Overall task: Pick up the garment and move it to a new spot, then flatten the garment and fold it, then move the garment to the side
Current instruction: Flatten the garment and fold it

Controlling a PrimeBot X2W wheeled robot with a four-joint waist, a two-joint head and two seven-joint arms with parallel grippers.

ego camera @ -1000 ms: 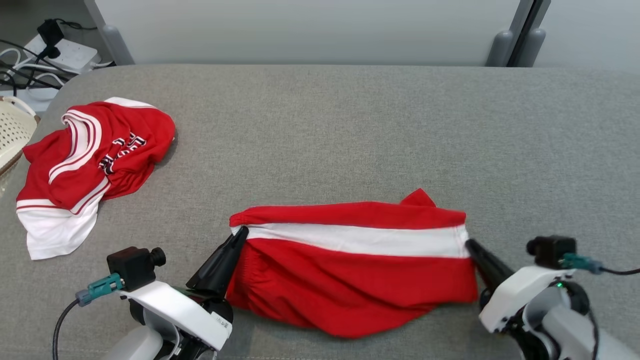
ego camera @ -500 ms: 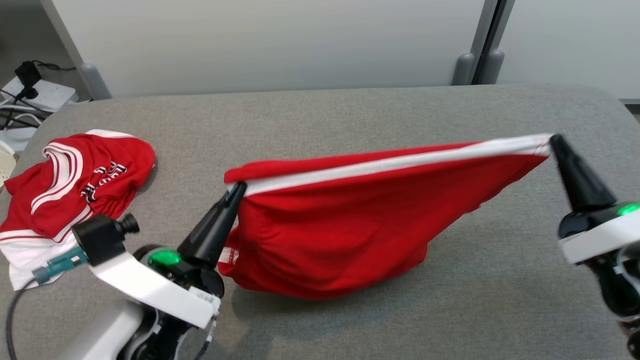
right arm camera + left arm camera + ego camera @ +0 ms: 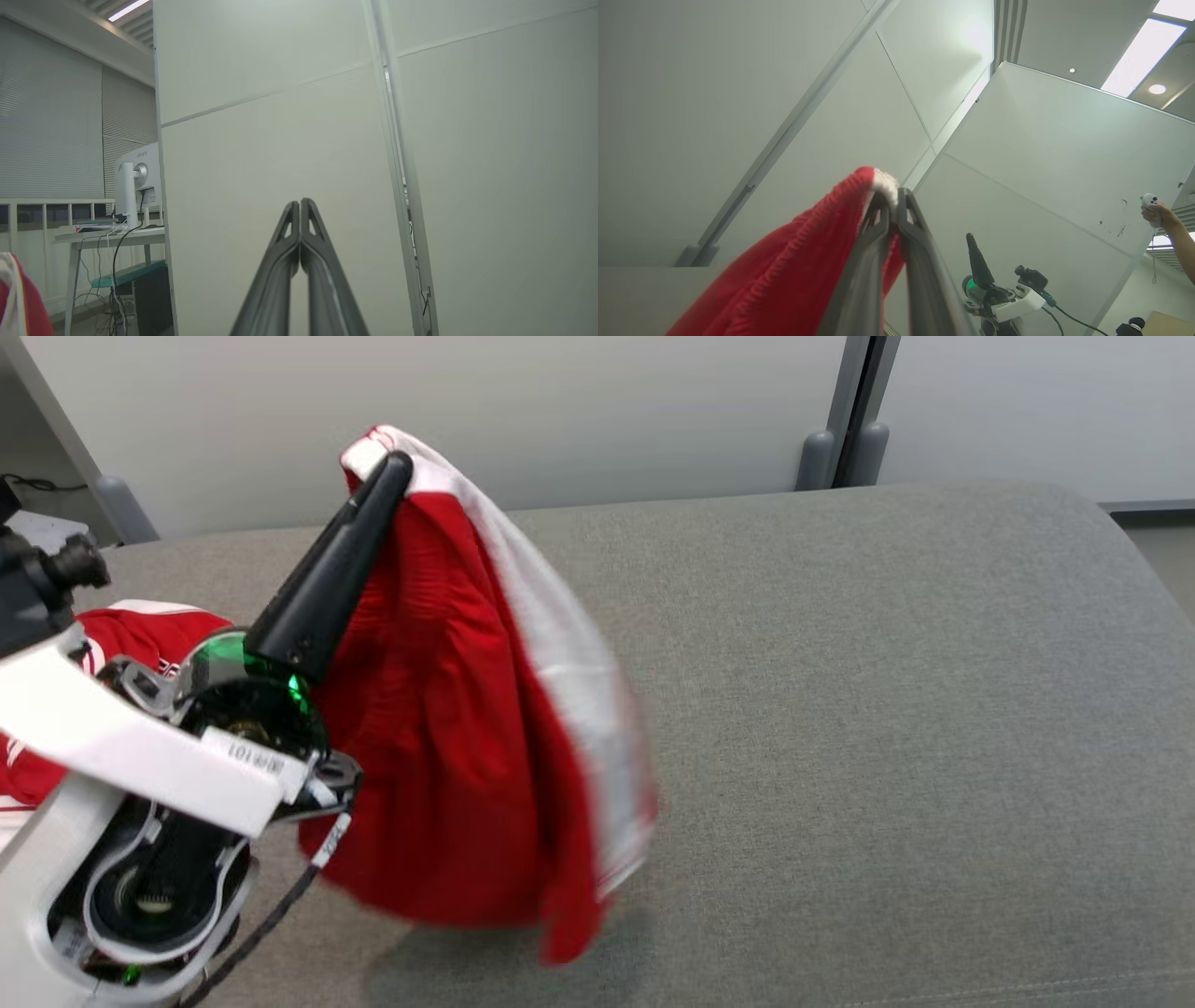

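The garment [image 3: 448,737] is a pair of red shorts with a white side stripe. It hangs in a long drape from my left gripper [image 3: 397,467], which is shut on the waistband corner high above the grey table [image 3: 887,709]. Its lower end hangs clear above the table near the front edge. In the left wrist view the red cloth [image 3: 794,280] is pinched at the tips of my left gripper [image 3: 893,198]. My right gripper [image 3: 299,205] points upward at a wall panel, shut with nothing in it; it also appears as the right gripper [image 3: 976,252] in the left wrist view.
A second red and white jersey [image 3: 140,625] lies at the table's left end, partly behind my left arm. A person's hand [image 3: 1155,212] holds a controller at the right of the left wrist view. Wall panels stand behind the table.
The left gripper has lifted its corner of the shorts high. The right end slipped out of the right gripper, so the shorts now hang from the left alone. The head camera tilted up.
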